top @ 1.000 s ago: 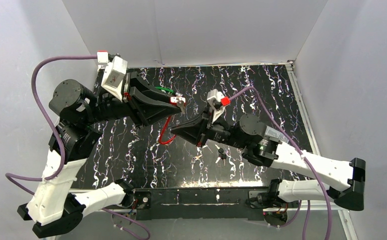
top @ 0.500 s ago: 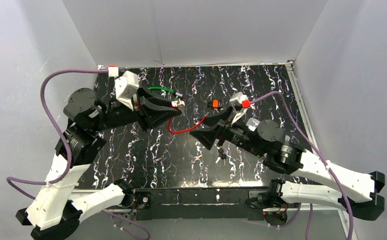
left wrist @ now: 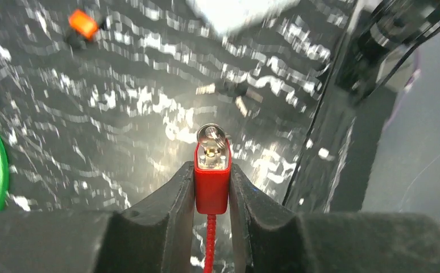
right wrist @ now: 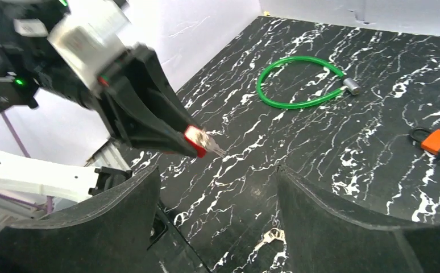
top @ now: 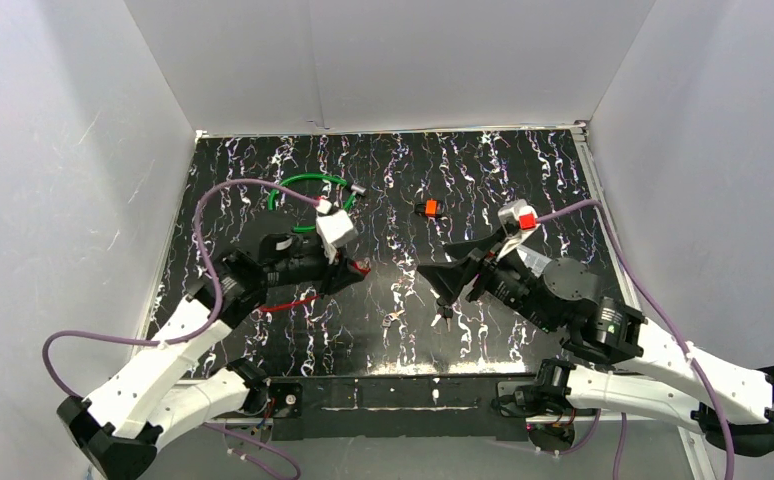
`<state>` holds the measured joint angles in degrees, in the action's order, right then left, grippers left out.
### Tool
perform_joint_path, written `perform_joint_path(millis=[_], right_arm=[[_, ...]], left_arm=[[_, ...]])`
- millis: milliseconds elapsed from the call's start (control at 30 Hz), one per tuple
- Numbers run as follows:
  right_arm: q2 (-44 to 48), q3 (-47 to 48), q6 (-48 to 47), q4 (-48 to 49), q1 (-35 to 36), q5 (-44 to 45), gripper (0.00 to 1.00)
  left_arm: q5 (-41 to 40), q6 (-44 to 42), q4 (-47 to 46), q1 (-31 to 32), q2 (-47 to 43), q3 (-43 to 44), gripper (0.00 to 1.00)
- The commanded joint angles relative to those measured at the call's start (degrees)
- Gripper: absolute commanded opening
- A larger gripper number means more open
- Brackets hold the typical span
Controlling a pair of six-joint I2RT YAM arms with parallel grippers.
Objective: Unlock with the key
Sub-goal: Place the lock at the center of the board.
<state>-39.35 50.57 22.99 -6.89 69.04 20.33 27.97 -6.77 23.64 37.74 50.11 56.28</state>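
Observation:
My left gripper [left wrist: 212, 170] is shut on a small red lock [left wrist: 211, 185] and holds it above the table, with a red cable [left wrist: 209, 244] trailing back from it. A silver key [left wrist: 211, 135] juts from the lock's front end, and it also shows in the right wrist view [right wrist: 213, 149]. In the top view the lock [top: 360, 268] is left of centre. My right gripper [top: 441, 295] is open and empty, facing the lock from the right with its jaws wide apart [right wrist: 218, 170]. A loose silver key [top: 395, 319] lies on the table below it [right wrist: 272, 235].
An orange padlock [top: 429, 208] lies at the back centre of the black marbled table [top: 523, 170] and also shows in the right wrist view [right wrist: 439, 142]. A green cable lock [top: 308, 195] lies at the back left. White walls enclose the table.

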Motion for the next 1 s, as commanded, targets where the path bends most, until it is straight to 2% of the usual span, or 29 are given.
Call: perform_joint_path(millis=[0, 200, 433, 600, 800, 900, 933, 967], right_arm=[[1.31, 0.65, 2.16, -4.75, 0.14, 4.46, 0.81], [2.11, -1.11, 3.02, -5.18, 0.05, 5.46, 0.80], [-0.68, 0.15, 3.08, -7.98, -0.03, 6.60, 0.80], [-1.96, -0.10, 4.20, -8.66, -0.04, 6.49, 0.79], [-5.49, 0.45, 6.80, -12.08, -0.02, 5.74, 0.78], [-6.50, 0.24, 7.85, -13.47, -0.03, 5.11, 0.78], [-6.68, 0.17, 8.16, -13.96, -0.04, 5.26, 0.78], [-6.74, 0.00, 8.38, -14.32, -0.04, 5.47, 0.78]], left_arm=[[-6.11, -7.09, 2.81, -0.54, 0.60, -4.48, 0.00], [-13.57, -11.43, 6.40, -1.65, 2.69, -7.32, 0.00], [-13.33, -15.29, 6.15, -5.65, 3.64, -12.13, 0.00], [-15.57, -20.73, 2.08, -6.62, 7.26, -16.28, 0.00], [-17.83, -24.17, -6.49, -6.71, 14.23, -19.55, 0.00], [-17.33, -25.21, -7.80, -6.70, 15.83, -21.06, 0.00], [-16.59, -24.96, -7.07, -6.72, 16.31, -21.08, 0.02], [-15.53, -24.86, -6.15, -6.72, 16.68, -20.97, 0.10]])
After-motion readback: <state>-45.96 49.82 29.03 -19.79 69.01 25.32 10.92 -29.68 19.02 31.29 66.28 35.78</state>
